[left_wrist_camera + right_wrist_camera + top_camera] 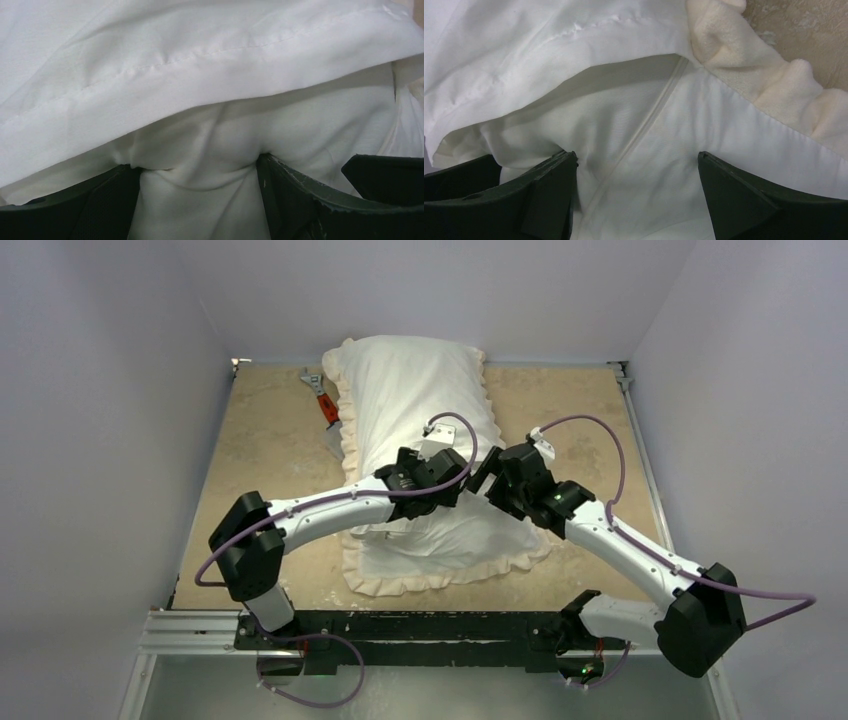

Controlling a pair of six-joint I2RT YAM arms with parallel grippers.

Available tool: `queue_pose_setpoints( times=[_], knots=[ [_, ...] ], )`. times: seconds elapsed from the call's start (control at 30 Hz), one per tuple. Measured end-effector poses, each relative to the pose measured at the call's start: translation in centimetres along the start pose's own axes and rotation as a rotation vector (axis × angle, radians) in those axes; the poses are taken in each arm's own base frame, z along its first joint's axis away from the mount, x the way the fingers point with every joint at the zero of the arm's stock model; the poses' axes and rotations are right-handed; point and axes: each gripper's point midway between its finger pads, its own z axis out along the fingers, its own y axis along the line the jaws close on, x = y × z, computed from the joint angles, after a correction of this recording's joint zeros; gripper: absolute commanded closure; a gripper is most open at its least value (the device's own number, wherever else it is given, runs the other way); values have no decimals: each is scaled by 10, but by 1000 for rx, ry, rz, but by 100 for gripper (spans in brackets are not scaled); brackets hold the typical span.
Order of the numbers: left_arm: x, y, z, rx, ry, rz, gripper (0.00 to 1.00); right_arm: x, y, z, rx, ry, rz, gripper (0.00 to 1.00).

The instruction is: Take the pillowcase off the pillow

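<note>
On beige stone-look tabletop (pixel 250 470), red-handled adjustable wrench (pixel 322 398) far left, just beside large white fabric pillowcase w/ cream ruffled frill (pixel 410 390). Plump white pillow (pixel 210 135) apparently not yet out. Left gripper (pixel 197 170) spread wide, pressed into white cloth under hemmed flap (pixel 200 60). Right gripper (pixel 636 160) likewise agape, holding nothing. Step in hand: working the mid-case opening. Next: pinch flap, peel it back off cushion w/o snagging inner cloth.

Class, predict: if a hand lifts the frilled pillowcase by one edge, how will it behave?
Probably floppy: the pillowcase creases and sags in the wrist views. Likely light, thin cloth. Its frill might snag rather than slide.
</note>
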Motion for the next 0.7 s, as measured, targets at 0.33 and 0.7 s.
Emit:
queue_pose_setpoints(
  times=[0.33, 0.7],
  knots=[
    [-1, 5, 15, 10, -11, -43, 59, 3, -5, 1, 14, 10, -39, 20],
    [-7, 6, 13, 41, -33, -60, 76, 11, -4, 18, 10, 35, -75, 21]
  ],
)
